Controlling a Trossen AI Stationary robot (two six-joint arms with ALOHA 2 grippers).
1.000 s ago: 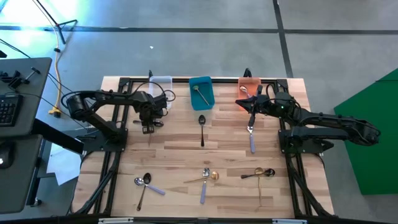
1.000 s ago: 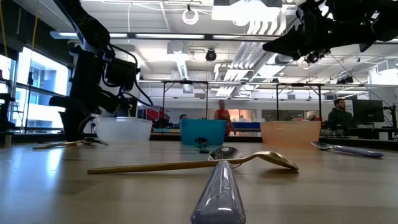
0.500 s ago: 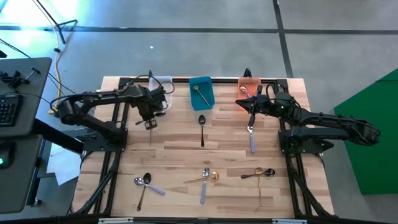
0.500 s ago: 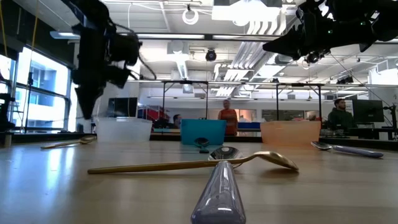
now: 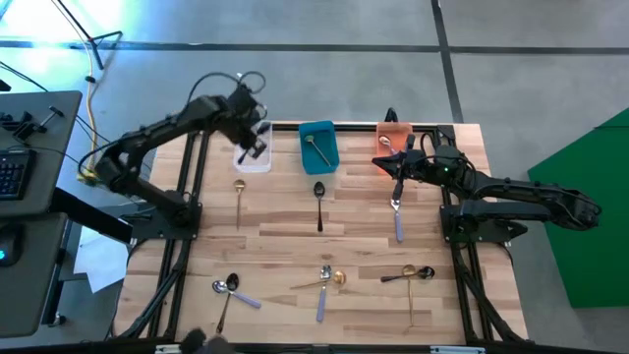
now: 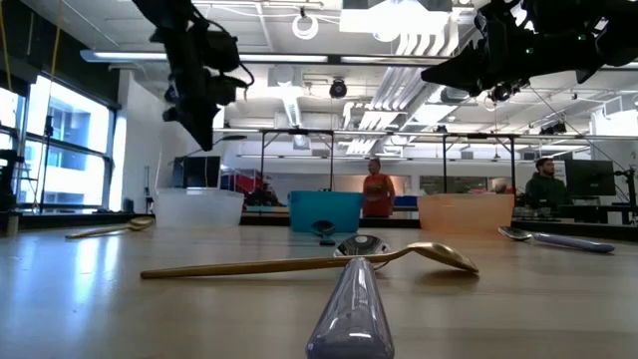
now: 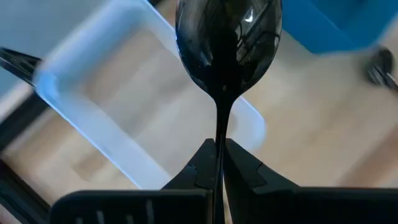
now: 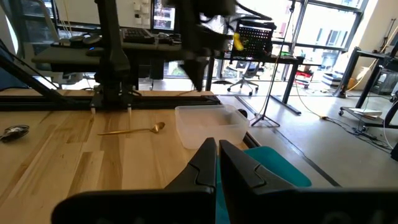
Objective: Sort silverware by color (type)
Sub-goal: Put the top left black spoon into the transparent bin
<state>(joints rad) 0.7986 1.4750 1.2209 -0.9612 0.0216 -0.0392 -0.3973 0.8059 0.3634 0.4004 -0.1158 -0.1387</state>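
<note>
Gripping a black spoon (image 7: 227, 46) by its thin handle, bowl pointing away from the wrist, directly over the clear bin (image 7: 118, 118) at the table's back edge. Left gripper (image 5: 252, 147) clamped narrow on that handle, fingers (image 7: 200, 163) pressed to either side, lifted well above the table in the low view (image 6: 204, 100). Just beside the clear bin, a teal bin (image 5: 318, 145) with one gold spoon (image 5: 314, 148) inside; next along, an orange bin (image 5: 392, 141). Right gripper (image 5: 397, 182) parked near the orange bin, fingers (image 8: 202, 163) nearly touching, gripping nothing visible. On the wood below the clear bin, a gold spoon (image 5: 238, 200); another dark spoon (image 5: 318, 202) below the teal bin; a lavender-handled spoon (image 5: 398, 222) right under the right gripper. Along the near edge, three crossed clusters: left (image 5: 228, 291), middle (image 5: 326, 281), right (image 5: 413, 277).
</note>
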